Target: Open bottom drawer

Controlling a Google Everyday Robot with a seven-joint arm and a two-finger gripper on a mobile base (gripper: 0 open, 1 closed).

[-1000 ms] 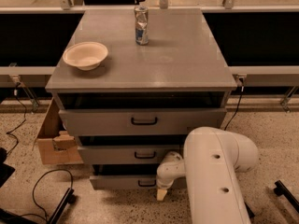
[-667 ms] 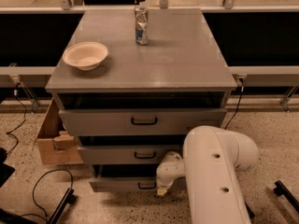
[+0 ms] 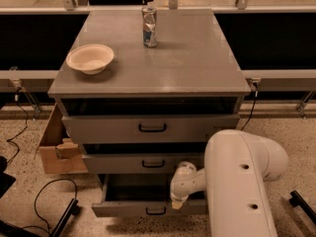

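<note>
The bottom drawer [image 3: 123, 210] is the lowest and narrowest grey front of the cabinet. It stands pulled out, and its plain grey tray [image 3: 138, 189] shows inside. Its small black loop handle [image 3: 156, 211] sits at the centre of the front. My gripper [image 3: 176, 204] hangs from the white arm [image 3: 237, 181] at the drawer's front edge, just right of the handle. The arm's bulk hides the right end of the drawer.
The mid-sized drawer [image 3: 148, 163] and the tallest top drawer [image 3: 152, 128] sit above it, each slightly ajar. A bowl [image 3: 90, 58] and a can [image 3: 149, 26] stand on the cabinet top. A cardboard box [image 3: 59, 149] and cables [image 3: 44, 196] lie on the floor at left.
The bottom drawer front has slid further out toward the camera, showing more of the tray. The gripper has stayed at the drawer's front edge.
</note>
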